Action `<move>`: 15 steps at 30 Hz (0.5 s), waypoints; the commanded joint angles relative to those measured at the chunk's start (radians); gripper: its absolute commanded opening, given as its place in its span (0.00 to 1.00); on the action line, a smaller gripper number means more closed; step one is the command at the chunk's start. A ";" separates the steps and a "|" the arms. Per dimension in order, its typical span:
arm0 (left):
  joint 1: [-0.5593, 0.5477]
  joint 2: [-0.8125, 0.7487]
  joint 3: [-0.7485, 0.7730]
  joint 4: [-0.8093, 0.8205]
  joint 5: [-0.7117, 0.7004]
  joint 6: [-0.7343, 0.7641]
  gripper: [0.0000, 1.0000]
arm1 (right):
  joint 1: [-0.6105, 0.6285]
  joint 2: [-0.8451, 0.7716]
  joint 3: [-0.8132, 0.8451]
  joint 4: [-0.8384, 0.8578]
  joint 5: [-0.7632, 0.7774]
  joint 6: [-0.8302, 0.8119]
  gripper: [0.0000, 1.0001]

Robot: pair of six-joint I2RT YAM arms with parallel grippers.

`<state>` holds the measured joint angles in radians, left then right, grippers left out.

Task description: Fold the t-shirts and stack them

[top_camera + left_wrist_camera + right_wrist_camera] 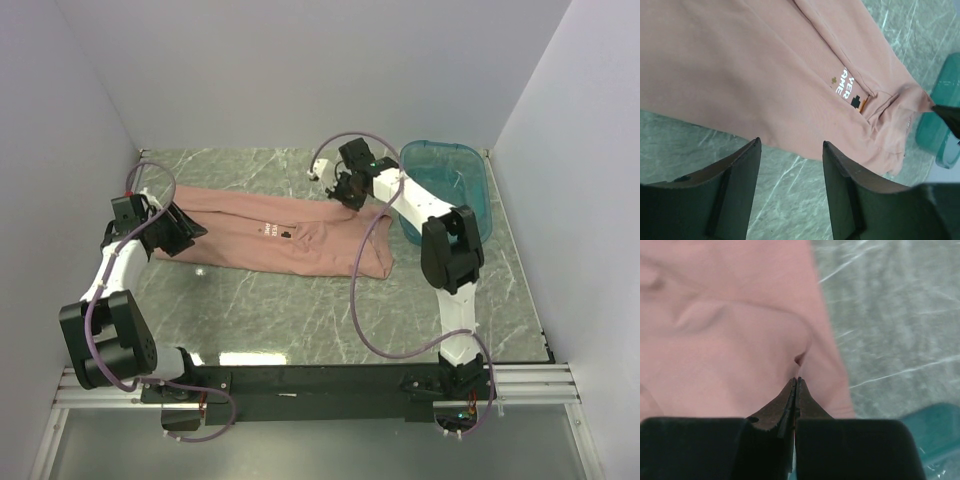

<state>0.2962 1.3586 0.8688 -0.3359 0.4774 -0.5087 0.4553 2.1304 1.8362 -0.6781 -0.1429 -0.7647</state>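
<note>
The soft, light, floppy t-shirt (280,235) lies part-spread mid-tabletop (300,310), the right claw (796,382) clenched on a pucker at its 1 o'clock edge, the left claw (791,146) released at 9 o'clock, where the hem likely wants pinching.

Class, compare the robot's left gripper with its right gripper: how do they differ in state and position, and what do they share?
The left gripper is open, fingers wide apart; the right gripper is shut. The left holds nothing; the right pinches the t-shirt, cloth puckered at its tips. The left is at the shirt's left end, the right near its right end. Both have dark fingers.
</note>
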 commanded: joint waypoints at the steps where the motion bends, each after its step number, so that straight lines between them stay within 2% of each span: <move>1: -0.009 0.014 -0.002 0.032 0.047 0.029 0.57 | -0.006 -0.174 -0.128 -0.005 -0.128 -0.077 0.00; 5: -0.012 0.013 -0.004 0.035 0.056 0.027 0.56 | -0.004 -0.335 -0.316 -0.017 -0.259 -0.188 0.00; 9: -0.017 0.011 -0.005 0.040 0.066 0.025 0.56 | 0.003 -0.482 -0.486 -0.031 -0.320 -0.289 0.00; 15: -0.025 0.010 -0.005 0.034 0.066 0.027 0.56 | 0.061 -0.533 -0.656 -0.041 -0.310 -0.335 0.02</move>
<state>0.2794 1.3727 0.8677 -0.3332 0.5163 -0.5079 0.4786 1.6081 1.2388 -0.7025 -0.4240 -1.0412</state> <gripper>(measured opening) 0.559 0.019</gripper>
